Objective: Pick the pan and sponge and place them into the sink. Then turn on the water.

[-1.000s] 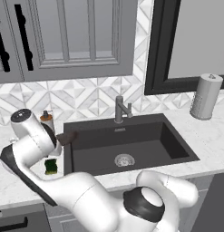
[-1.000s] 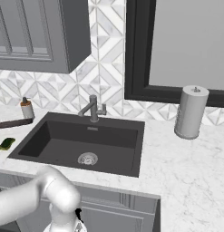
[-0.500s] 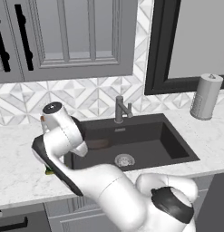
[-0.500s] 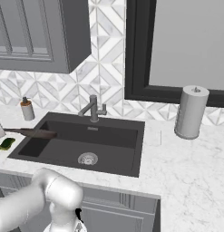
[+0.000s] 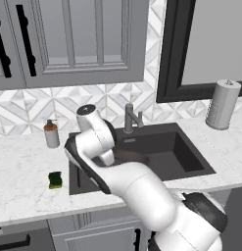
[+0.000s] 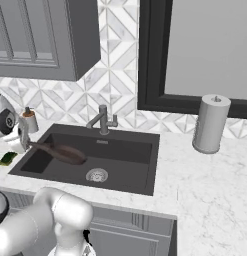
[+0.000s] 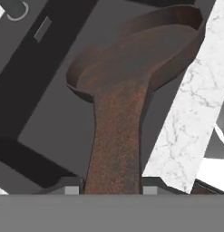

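The dark brown pan (image 6: pixel 66 153) hangs tilted, round end lower, over the left half of the sink (image 6: pixel 137 160), above the silver drain (image 6: pixel 97 175). My gripper (image 6: pixel 25 142) is shut on the end of its long handle (image 7: pixel 117 145), at the basin's left edge. In the hand view the handle runs up between my gripper (image 7: pixel 111 189) into the round pan (image 7: pixel 140 54), with the dark sink (image 7: pixel 45 99) beneath. The yellow and green sponge (image 5: pixel 55 180) (image 6: pixel 7 158) lies on the counter left of the sink. No water runs from the grey faucet (image 6: pixel 102 120).
A soap bottle (image 5: pixel 51 134) stands by the backsplash left of the sink. A paper towel roll (image 6: pixel 211 124) stands on the counter to the right. My own arm (image 5: pixel 122 181) blocks much of the sink (image 5: pixel 183 157) in the left base view. Wall cabinets hang above.
My arm has swung right from over the left counter, carrying the pan from the counter's side to above the sink. The sponge has stayed put.
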